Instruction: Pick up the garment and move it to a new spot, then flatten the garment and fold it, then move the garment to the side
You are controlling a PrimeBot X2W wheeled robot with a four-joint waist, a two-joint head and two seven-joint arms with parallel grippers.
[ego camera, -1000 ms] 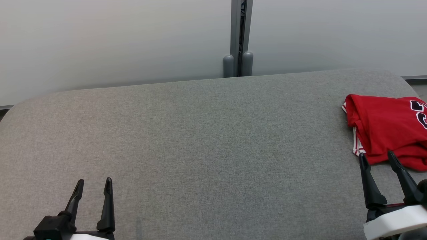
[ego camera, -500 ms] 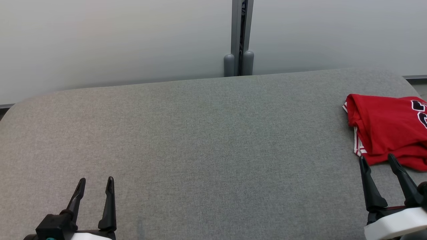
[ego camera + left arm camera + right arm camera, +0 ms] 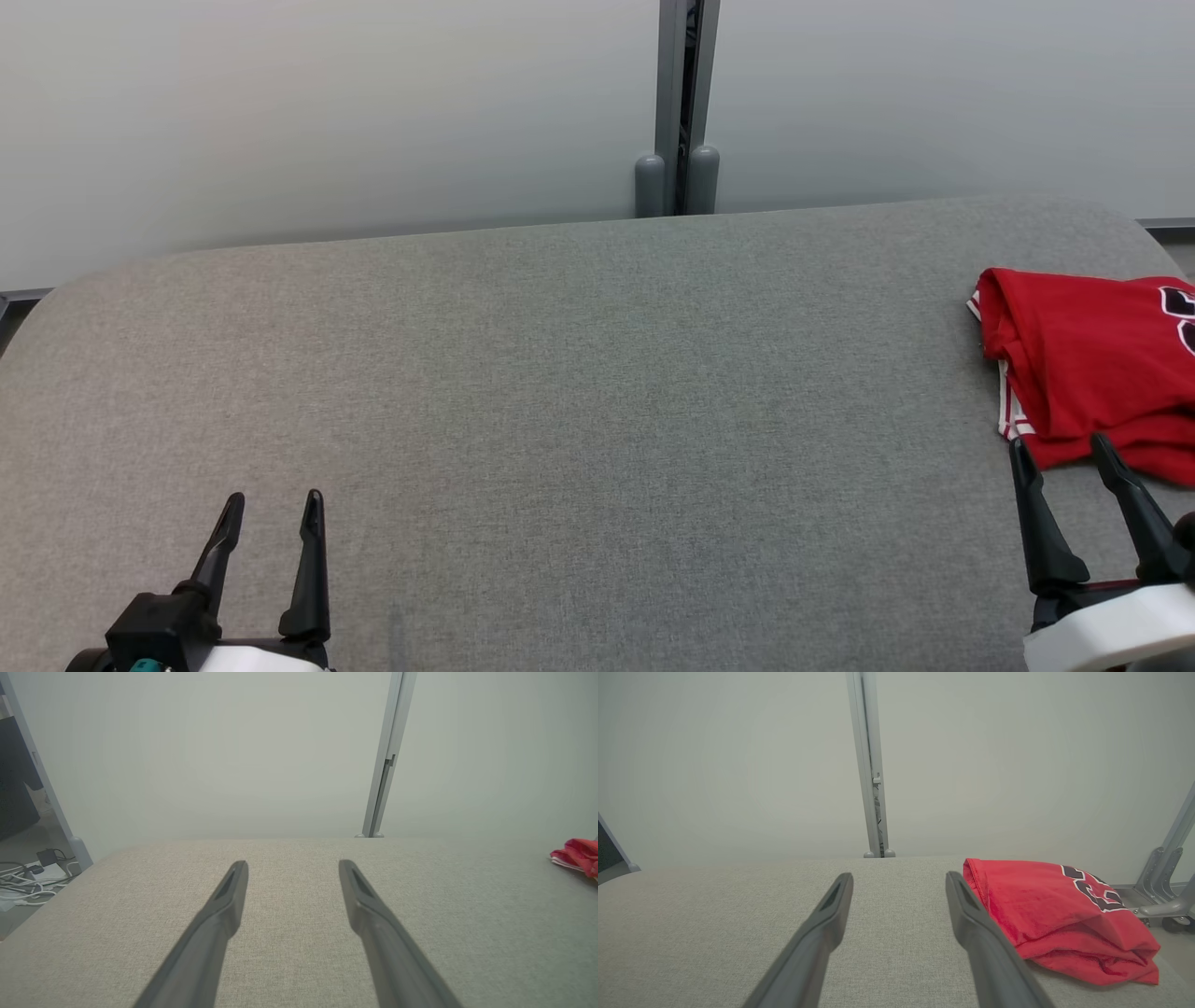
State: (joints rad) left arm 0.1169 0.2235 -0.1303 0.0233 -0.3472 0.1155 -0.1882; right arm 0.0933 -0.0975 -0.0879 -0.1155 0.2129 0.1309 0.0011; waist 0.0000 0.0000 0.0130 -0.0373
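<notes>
The garment [image 3: 1092, 364] is a red jersey with black and white lettering, folded into a bundle at the right end of the grey padded table [image 3: 560, 401]. It lies to the right of my right gripper's fingers [image 3: 1059, 914] and shows at the far right edge [image 3: 577, 856] in the left wrist view. My right gripper [image 3: 1064, 453] stands open just in front of the jersey's near edge, holding nothing. My left gripper [image 3: 273, 509] is open over the table's near left part, far from the jersey. Both wrist views show the fingers spread [image 3: 292, 868] [image 3: 899, 879] over bare fabric.
A grey wall with a vertical metal post [image 3: 686, 103] runs behind the table. Cables [image 3: 23, 886] lie on the floor beyond the table's left end. A metal stand base [image 3: 1162, 891] sits past the right end.
The whole head view has shifted slightly, so the camera moved. The garment and both open grippers keep the same places relative to the table.
</notes>
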